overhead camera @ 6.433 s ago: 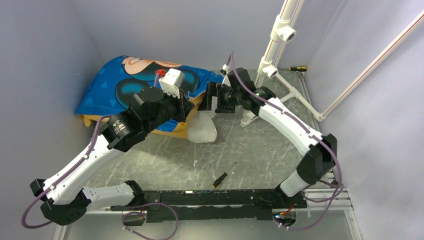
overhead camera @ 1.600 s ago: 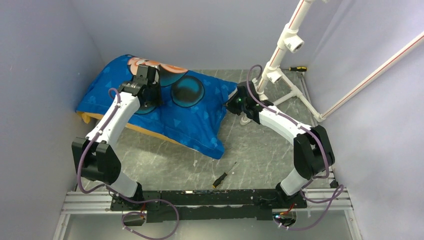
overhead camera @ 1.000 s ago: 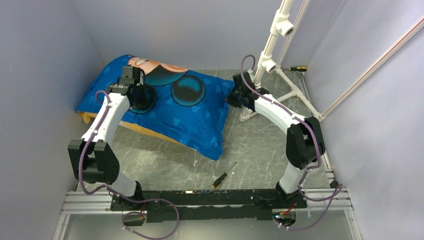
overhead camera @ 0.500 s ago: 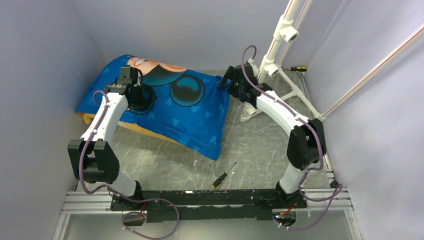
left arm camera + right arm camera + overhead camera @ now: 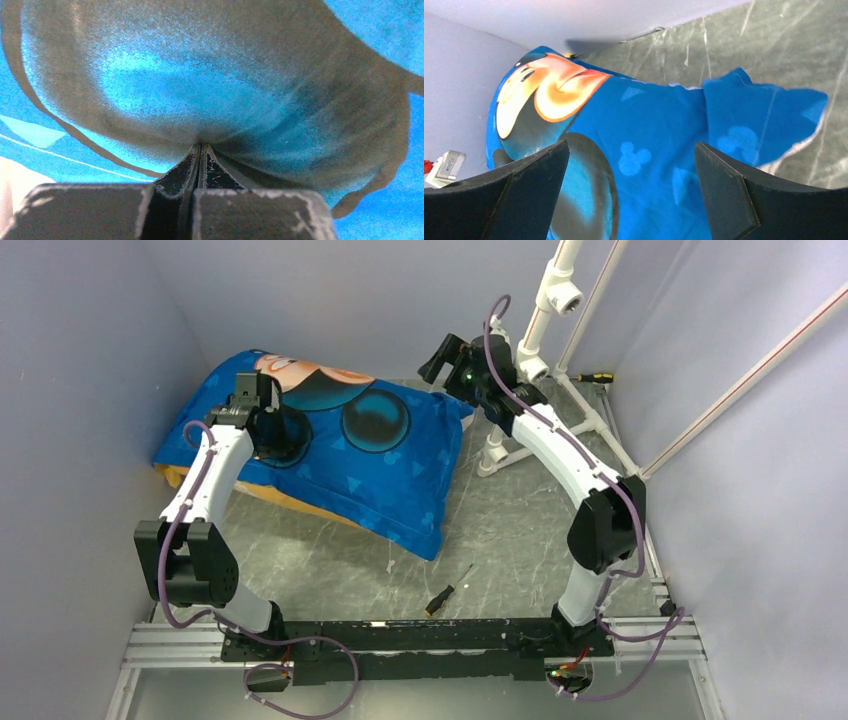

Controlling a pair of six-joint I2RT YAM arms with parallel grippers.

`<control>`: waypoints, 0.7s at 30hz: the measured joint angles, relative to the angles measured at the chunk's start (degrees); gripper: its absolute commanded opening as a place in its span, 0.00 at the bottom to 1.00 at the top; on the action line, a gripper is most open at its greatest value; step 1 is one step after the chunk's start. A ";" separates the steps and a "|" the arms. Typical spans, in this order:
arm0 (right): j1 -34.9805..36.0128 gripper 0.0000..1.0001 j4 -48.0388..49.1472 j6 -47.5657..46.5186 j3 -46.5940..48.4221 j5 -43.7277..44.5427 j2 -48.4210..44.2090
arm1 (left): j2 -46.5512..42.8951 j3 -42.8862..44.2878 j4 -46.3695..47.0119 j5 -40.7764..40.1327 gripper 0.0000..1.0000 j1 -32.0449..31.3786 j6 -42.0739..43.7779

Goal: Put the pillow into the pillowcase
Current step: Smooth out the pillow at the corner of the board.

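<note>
The blue pillowcase (image 5: 400, 470) with the cartoon mouse print lies plump at the back left of the table. The pillow is mostly hidden; a bit of white shows at the case's right end in the top view. My left gripper (image 5: 272, 432) is shut on a pinch of the case's fabric at a black ear; the cloth puckers at its tips in the left wrist view (image 5: 200, 147). My right gripper (image 5: 432, 358) is open and empty, raised above the case's right end. In the right wrist view (image 5: 631, 145) its jaws stand wide apart over the blue case (image 5: 664, 115), whose corner flap lies on the table.
A white pipe frame (image 5: 545, 315) stands just right of my right arm. A small screwdriver (image 5: 445, 592) lies on the grey table near the front. A yellow-handled screwdriver (image 5: 597, 377) lies at the back right. Walls close in on the left and back.
The white pillow end that stuck out earlier is now mostly covered. In the last second my right gripper rose up and back from the case's right end. My left gripper stayed put.
</note>
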 measured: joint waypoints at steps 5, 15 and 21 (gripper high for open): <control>-0.02 1.00 0.70 -3.30 6.56 -2.89 5.11 | -0.13 0.02 0.02 2.36 0.00 0.11 0.17; 0.31 1.00 -8.59 -5.75 18.34 -2.51 19.06 | -1.36 0.00 0.13 6.45 0.00 0.22 0.17; 0.13 1.00 -8.37 -3.08 4.79 1.77 15.69 | -2.62 0.00 0.90 10.73 0.11 0.13 -0.04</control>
